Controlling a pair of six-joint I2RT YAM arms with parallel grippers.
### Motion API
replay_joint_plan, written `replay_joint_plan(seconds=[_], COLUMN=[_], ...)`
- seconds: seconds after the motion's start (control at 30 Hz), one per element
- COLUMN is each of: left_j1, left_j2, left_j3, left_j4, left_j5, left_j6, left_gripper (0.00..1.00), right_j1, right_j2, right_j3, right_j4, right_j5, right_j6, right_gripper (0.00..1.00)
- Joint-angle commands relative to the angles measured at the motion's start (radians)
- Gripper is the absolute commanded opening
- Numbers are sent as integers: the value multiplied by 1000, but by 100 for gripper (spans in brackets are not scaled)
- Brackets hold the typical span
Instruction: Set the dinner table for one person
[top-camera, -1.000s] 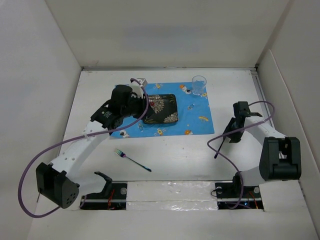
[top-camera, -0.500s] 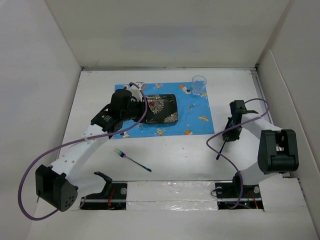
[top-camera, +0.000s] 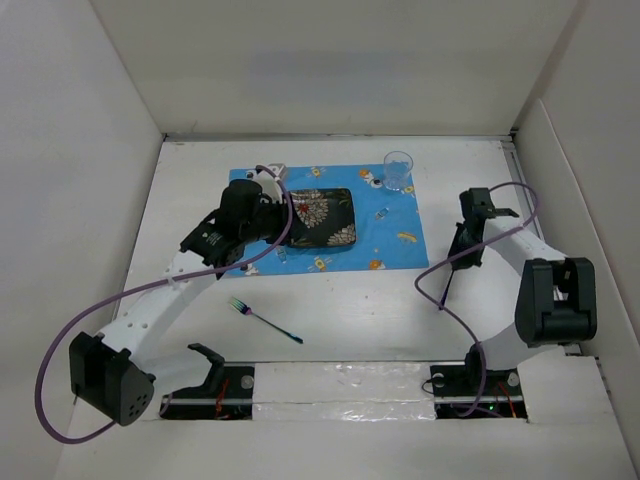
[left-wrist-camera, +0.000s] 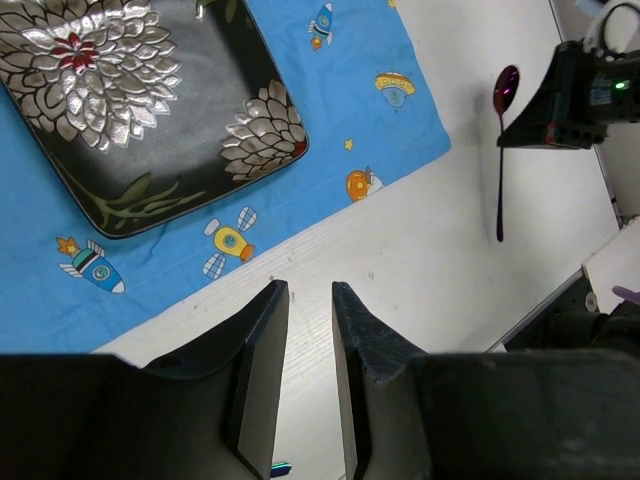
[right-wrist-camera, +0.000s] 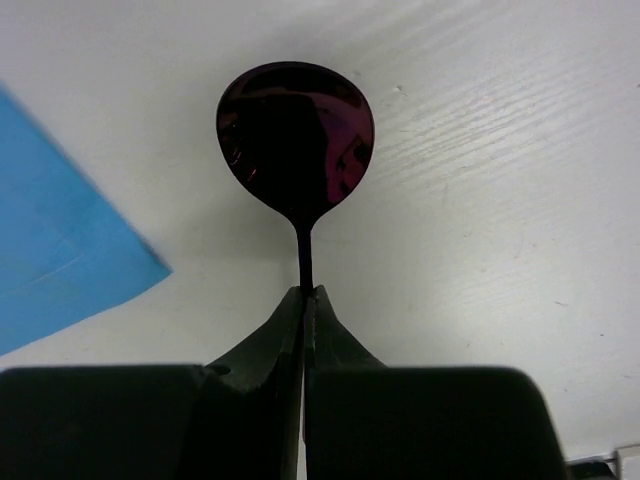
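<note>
R claw (right-wrist-camera: 303, 300) pinched tight on the spoon (right-wrist-camera: 295, 130) neck, just off the placemat (right-wrist-camera: 60, 260) corner. L claw (left-wrist-camera: 308, 330) a crack open, empty. White dinner table (top-camera: 360, 300) lies under everything. Keep spoon level, set it right of plate (top-camera: 325, 218), parallel w/ mat edge.
</note>
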Motion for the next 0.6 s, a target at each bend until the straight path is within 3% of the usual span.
replay_joint_plan(seconds=[0.0, 0.27, 0.33, 0.47, 0.57], left_j1=[0, 0, 39, 87, 99], left_j2=[-35, -32, -37, -34, -47], left_j3=[-2, 53, 55, 50, 31], left_j4=[26, -71, -73, -105, -151], left_j5=[-40, -339, -360, -390, -487], left_j6=[-18, -185, -212, -312, -369], left_gripper=[22, 26, 23, 0, 0], right_j1=[54, 303, 353, 376, 376], right_j2=[-109, 2, 74, 193, 307], right_j3=[154, 462, 527, 593, 668], right_j4=[-61, -130, -129, -66, -41], right_j5=[14, -189, -207, -258, -233], right_j6=[-69, -198, -210, -222, -219], right_gripper=[0, 0, 0, 0, 0])
